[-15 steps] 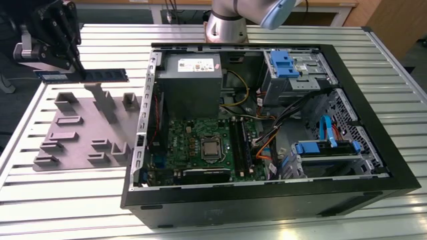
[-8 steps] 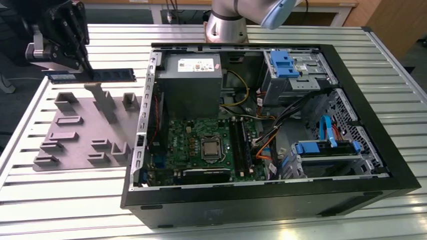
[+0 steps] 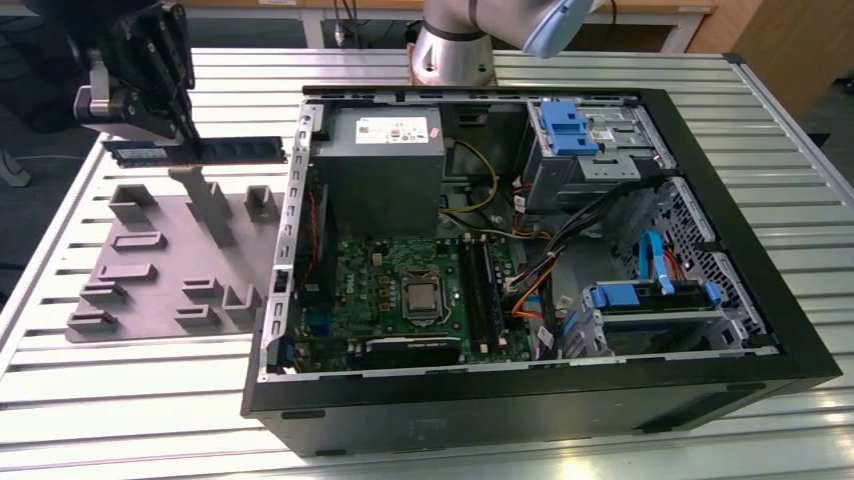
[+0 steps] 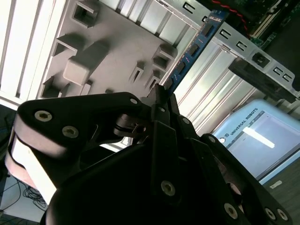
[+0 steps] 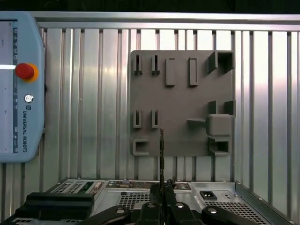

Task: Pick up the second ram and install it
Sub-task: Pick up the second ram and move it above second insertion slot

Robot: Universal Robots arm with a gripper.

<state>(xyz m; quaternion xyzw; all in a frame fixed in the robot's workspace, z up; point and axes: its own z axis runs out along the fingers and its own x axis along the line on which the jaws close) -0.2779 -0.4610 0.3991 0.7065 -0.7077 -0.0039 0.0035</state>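
The second ram [image 3: 247, 150] is a slim blue-green stick held level in the air above the grey fixture plate [image 3: 147, 270], on the exterior view's left of the open computer case [image 3: 747, 300]. My gripper [image 3: 188, 150] is shut on it near its middle. In the second wrist view the ram [image 4: 194, 47] juts out past the black fingers [image 4: 161, 101]. In the first wrist view the ram [image 5: 161, 150] shows edge-on above the gripper [image 5: 162, 187]. The long black memory slots [image 3: 483, 290] lie on the green motherboard [image 3: 380, 285] inside the case.
The fixture plate carries several raised grey blocks [image 3: 214, 205]. Inside the case are a grey power supply [image 3: 380, 160], blue-tabbed drive cages [image 3: 574, 130] and loose cables [image 3: 587, 215]. A teach pendant [image 5: 21, 89] lies on the slatted table. The arm's base [image 3: 451, 50] stands behind the case.
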